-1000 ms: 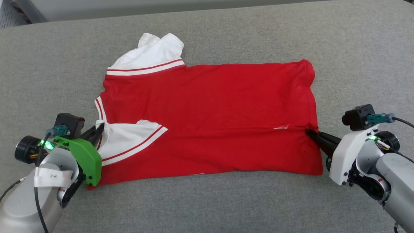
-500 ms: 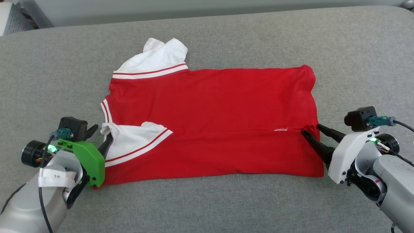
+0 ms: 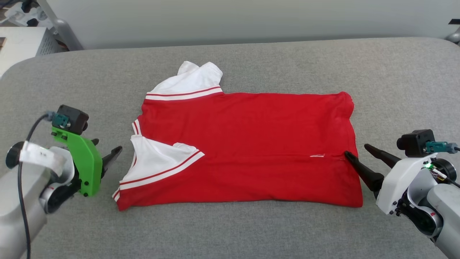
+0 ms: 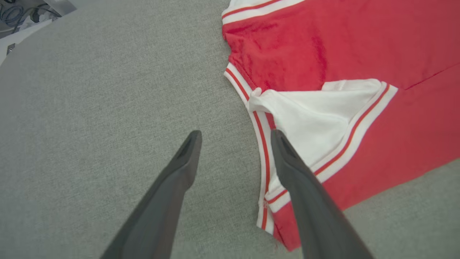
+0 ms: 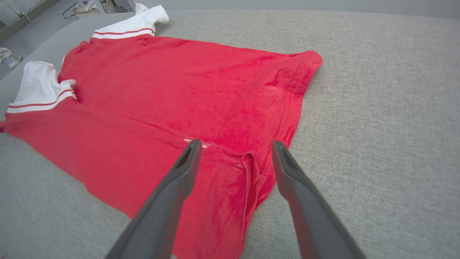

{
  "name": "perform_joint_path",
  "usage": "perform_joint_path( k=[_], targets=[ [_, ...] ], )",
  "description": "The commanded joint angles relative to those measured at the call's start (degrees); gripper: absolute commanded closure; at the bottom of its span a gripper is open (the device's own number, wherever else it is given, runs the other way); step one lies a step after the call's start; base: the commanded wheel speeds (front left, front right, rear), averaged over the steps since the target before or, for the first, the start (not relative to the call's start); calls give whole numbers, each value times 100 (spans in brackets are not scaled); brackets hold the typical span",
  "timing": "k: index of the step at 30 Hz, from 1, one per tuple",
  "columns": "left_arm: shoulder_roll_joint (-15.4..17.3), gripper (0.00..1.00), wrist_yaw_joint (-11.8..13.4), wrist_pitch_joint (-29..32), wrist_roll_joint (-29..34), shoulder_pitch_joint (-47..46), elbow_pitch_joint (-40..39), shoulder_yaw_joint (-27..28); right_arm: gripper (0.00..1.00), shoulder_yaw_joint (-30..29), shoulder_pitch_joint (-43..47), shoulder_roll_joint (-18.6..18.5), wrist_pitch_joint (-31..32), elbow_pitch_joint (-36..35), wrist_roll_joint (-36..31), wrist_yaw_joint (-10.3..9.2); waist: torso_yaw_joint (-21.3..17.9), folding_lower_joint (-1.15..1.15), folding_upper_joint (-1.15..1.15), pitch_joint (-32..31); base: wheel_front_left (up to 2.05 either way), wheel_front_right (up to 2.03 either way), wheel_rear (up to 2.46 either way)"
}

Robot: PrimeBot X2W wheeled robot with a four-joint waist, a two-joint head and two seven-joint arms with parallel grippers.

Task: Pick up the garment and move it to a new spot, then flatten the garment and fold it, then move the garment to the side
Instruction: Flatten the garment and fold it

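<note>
With our left end effector (image 3: 107, 145) and right end effector (image 3: 356, 149) both open, we should pinch the far edge of the red jersey (image 3: 251, 136) evenly, keeping it taut.

In front of me a red garment (image 3: 251, 144), a short-sleeved T-shirt, lies flat across a grey padded surface (image 3: 251, 230), neck to my left, hem to my right. Its near long edge is folded over the body. Both sleeves are white with red-and-white striped trim, the far one crumpled.
</note>
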Motion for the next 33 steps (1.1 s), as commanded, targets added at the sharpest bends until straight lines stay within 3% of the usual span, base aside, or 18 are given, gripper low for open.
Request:
perform_joint_path(
  k=[1,6,12,31,32,33],
  targets=[
    [117,0,-16,309,-182,-165,-136,-70,0,-30,74,20,0,-39,-44,-3,33,0,0,-35,0,0,0],
    [348,0,-16,1400,-669,-411,-624,-355,0,-114,122,69,73,-109,-109,-3,30,0,0,-46,0,0,0],
    [338,0,-16,2099,-946,-430,-674,-652,0,-194,128,134,152,-180,-182,-3,-77,0,0,17,0,0,0],
    [-112,2,-16,2082,-1153,180,367,-1350,0,-358,63,209,295,-299,-311,-3,-386,0,0,325,0,0,0],
    [-128,62,-16,2075,-1158,186,379,-1388,0,-373,58,198,300,-303,-320,-3,-382,0,0,313,0,0,0],
    [-145,100,-16,2039,-1159,184,389,-1424,0,-390,53,183,315,-313,-327,-3,-376,0,0,291,0,0,0]
  ],
)
